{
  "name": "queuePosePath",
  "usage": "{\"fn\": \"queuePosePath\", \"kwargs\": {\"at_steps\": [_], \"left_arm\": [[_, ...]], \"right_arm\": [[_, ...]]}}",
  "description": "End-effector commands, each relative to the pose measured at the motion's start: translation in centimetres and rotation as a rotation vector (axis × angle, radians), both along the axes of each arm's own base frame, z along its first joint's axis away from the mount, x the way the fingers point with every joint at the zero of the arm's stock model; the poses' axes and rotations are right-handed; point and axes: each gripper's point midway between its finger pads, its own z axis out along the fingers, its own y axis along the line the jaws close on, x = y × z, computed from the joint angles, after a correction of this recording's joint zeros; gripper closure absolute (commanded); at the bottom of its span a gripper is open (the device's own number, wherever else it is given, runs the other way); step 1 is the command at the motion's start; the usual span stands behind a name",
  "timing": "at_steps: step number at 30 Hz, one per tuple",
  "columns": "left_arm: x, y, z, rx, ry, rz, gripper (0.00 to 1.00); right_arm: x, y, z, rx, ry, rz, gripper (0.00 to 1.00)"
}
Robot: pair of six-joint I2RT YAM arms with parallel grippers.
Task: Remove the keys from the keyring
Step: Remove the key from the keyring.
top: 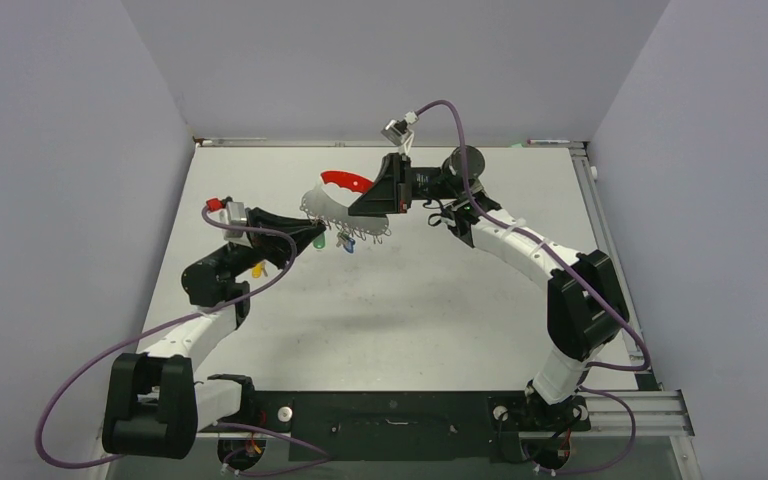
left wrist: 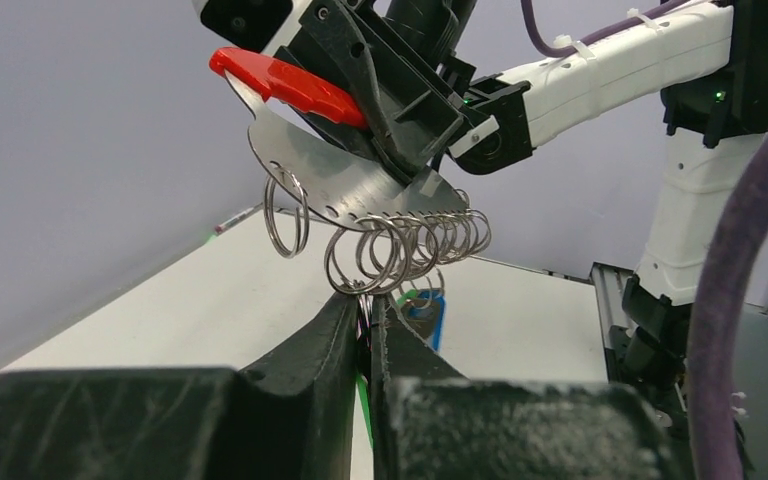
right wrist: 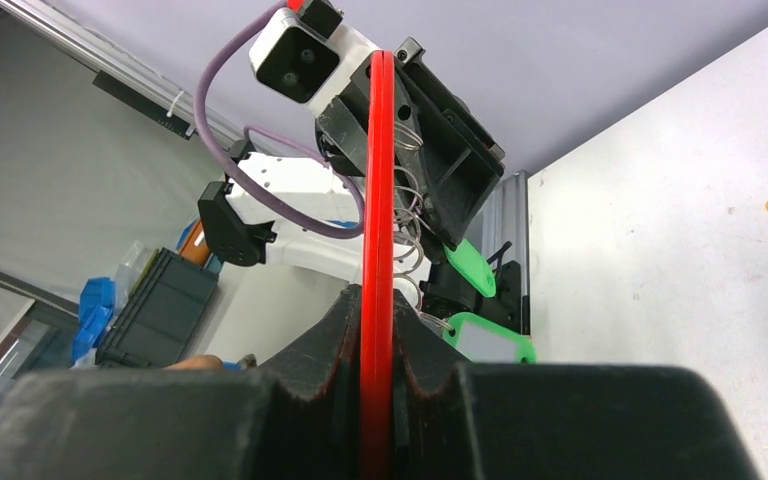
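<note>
The keyring is a curved silver plate with a red plastic strap and several small split rings hanging from its lower edge. My right gripper is shut on the red strap and holds the keyring in the air above the table. My left gripper is shut on a key with a green tag, just under the rings. A blue-tagged key hangs behind it. A second green tag hangs from the rings. A yellow-tagged key lies loose on the table.
The white table is walled in by grey panels at the left, back and right. A metal rail runs along its right edge. Bins and clutter stand beyond the table.
</note>
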Motion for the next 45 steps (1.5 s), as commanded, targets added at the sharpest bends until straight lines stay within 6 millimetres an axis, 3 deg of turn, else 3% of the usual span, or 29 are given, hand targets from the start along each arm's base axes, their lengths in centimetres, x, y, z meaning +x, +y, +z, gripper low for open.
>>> {"fn": "queuePosePath", "kwargs": {"at_steps": [1, 5, 8, 15, 18, 22, 25, 30, 35, 39, 45], "left_arm": [[-0.8, 0.1, 1.2, 0.001, -0.003, -0.038, 1.0], [-0.3, -0.1, -0.2, 0.021, 0.157, -0.075, 1.0], [-0.3, -0.4, -2.1, 0.041, 0.302, -0.12, 1.0], [-0.6, -1.2, -5.7, 0.084, 0.625, -0.208, 1.0], [0.3, -1.6, -8.6, 0.165, 0.812, -0.187, 1.0], [-2.2, -2.4, -13.0, 0.419, 0.953, -0.166, 1.0], [-3.5, -2.7, -13.8, 0.418, 1.092, -0.211, 1.0], [-3.6, -3.3, -15.3, 0.357, 1.327, -0.245, 1.0], [-3.2, -3.4, -17.0, 0.276, 1.445, -0.262, 1.0], [-1.5, -3.0, -17.4, 0.142, 1.53, -0.263, 1.0], [0.2, -1.9, -19.5, 0.093, 1.656, -0.217, 1.0]], "right_arm": [[1.0, -1.1, 2.1, 0.056, -0.094, -0.058, 0.95], [3.3, -2.0, 0.8, 0.037, -0.077, -0.145, 0.95], [4.9, -2.5, -1.4, -0.003, -0.059, -0.206, 0.92], [4.8, -2.7, -7.2, -0.054, -0.025, -0.226, 0.72], [4.5, -2.8, -9.4, -0.074, -0.033, -0.207, 0.55], [5.2, -3.7, -12.1, -0.126, -0.07, -0.221, 0.42], [6.0, -4.8, -14.8, -0.227, -0.137, -0.247, 0.34], [7.3, -7.4, -19.4, -0.454, -0.363, -0.288, 0.2], [7.0, -8.7, -20.1, -0.441, -0.442, -0.262, 0.25], [6.3, -8.7, -19.0, -0.41, -0.545, -0.176, 0.29], [4.6, -7.9, -17.8, -0.328, -0.696, -0.045, 0.33]]}}
